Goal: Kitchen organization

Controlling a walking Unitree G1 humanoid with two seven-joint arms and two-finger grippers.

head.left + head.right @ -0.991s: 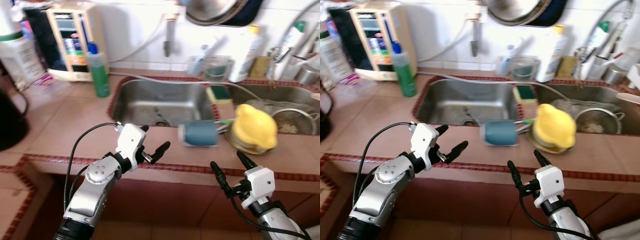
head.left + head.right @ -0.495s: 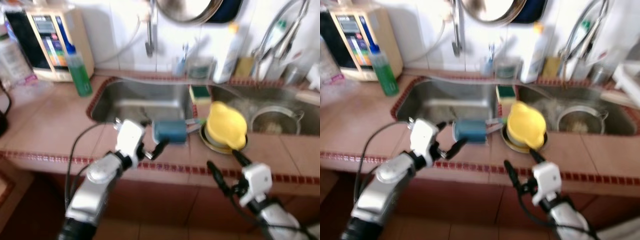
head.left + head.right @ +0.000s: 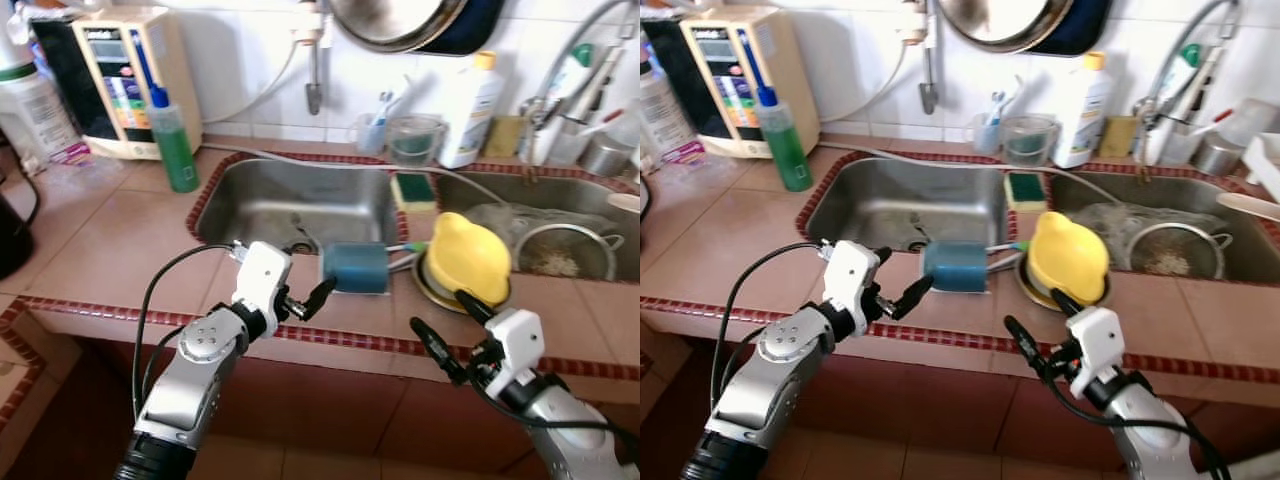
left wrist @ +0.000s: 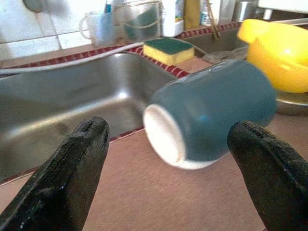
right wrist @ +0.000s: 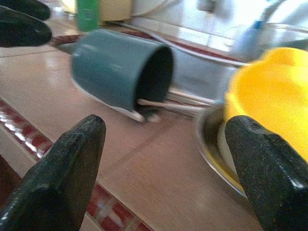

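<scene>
Nothing is stowed yet: the blue mug (image 3: 359, 268) lies tipped beside the sink (image 3: 300, 205), both the left claw (image 3: 300, 293) and the right claw (image 3: 447, 328) spread apart, empty.

White tiled wall (image 3: 235, 60) across the top; tan tiled counter (image 3: 95, 245) with red-patterned edging at left and centre; steel sink (image 3: 300, 200) mid-frame; brightly, evenly lit.
</scene>
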